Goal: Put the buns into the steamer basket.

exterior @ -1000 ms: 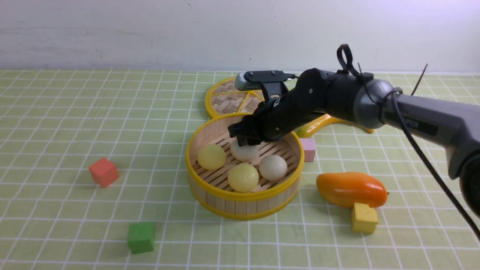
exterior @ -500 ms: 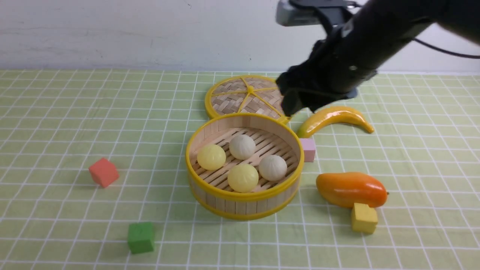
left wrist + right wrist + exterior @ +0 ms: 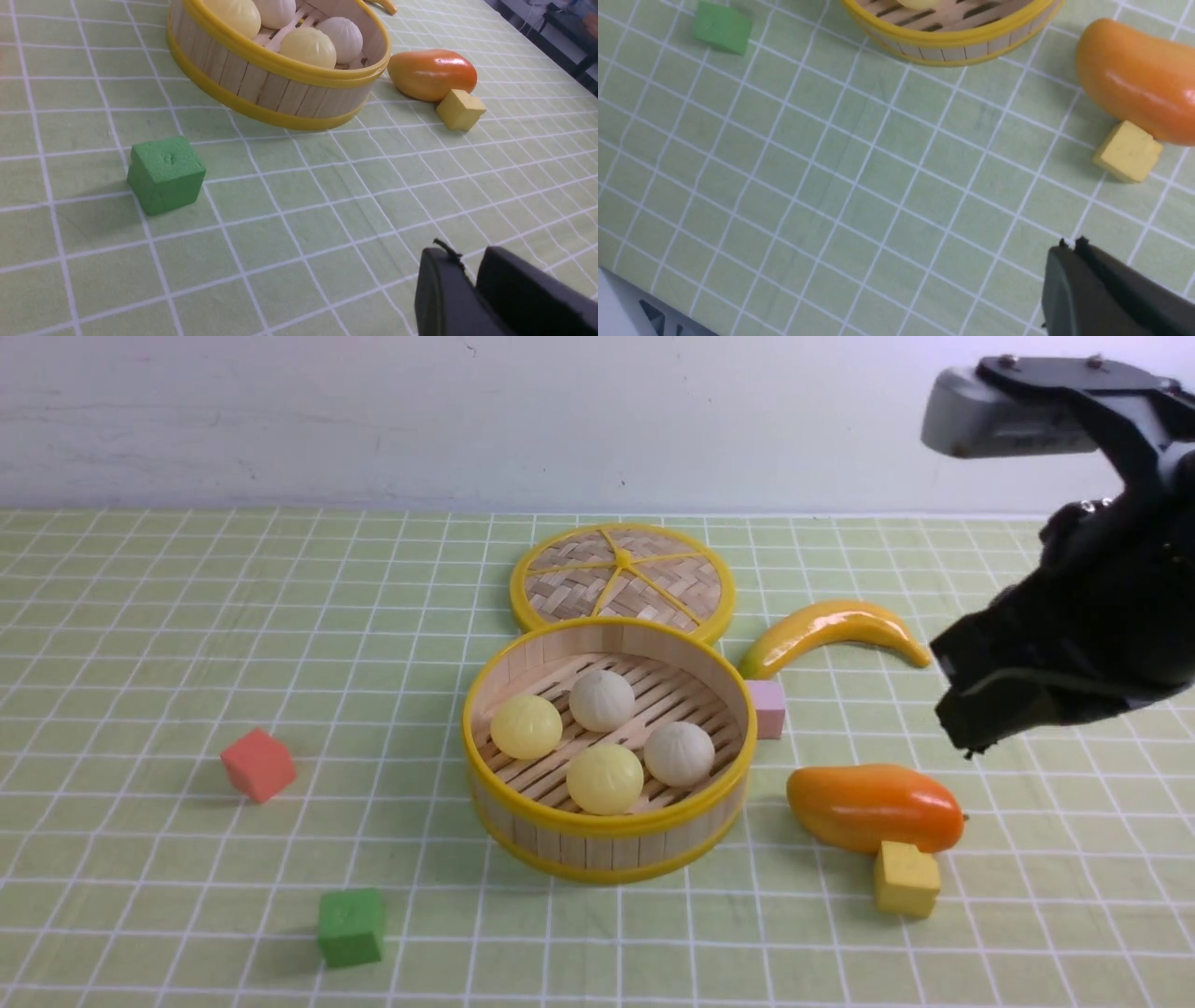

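Note the bench [image 3: 187,616] under a pale green cloth with a white grid, running out of every view at the edges. Note the right arm [image 3: 1111,616] cut off at the front view's right edge, raised above the cloth, well apart from the task items. Read the right gripper [image 3: 962,737] as closed, fingers pressed together with nothing between them. Find the left gripper [image 3: 467,261] only in a corner of the left wrist view, fingers close together and empty, mostly cropped; cannot tell whether the pads meet. Locate the steamer basket [image 3: 607,845] at mid-bench: round, deep, walled in pale bamboo slats, with yellow rims top and bottom and a slatted floor. See only its near part in the right wrist view. Behind it, touching or nearly touching its far rim, find the flat woven lid [image 3: 621,574] with yellow spokes. To the basket's right, find an orange mango [image 3: 873,807] and, farther back, a yellow banana [image 3: 831,630]. Count four buns inside the basket, resting on the floor slats: two glossy pale yellow [image 3: 527,726] [image 3: 605,778], two matte off-white [image 3: 602,701] [image 3: 679,753], each with fine pleat lines on top. Note a pink cube [image 3: 768,707] partly hidden behind the basket's right wall, a yellow cube [image 3: 906,879] just beside the mango, and a red cube [image 3: 259,764] and a green cube [image 3: 351,927] lying apart on the left.
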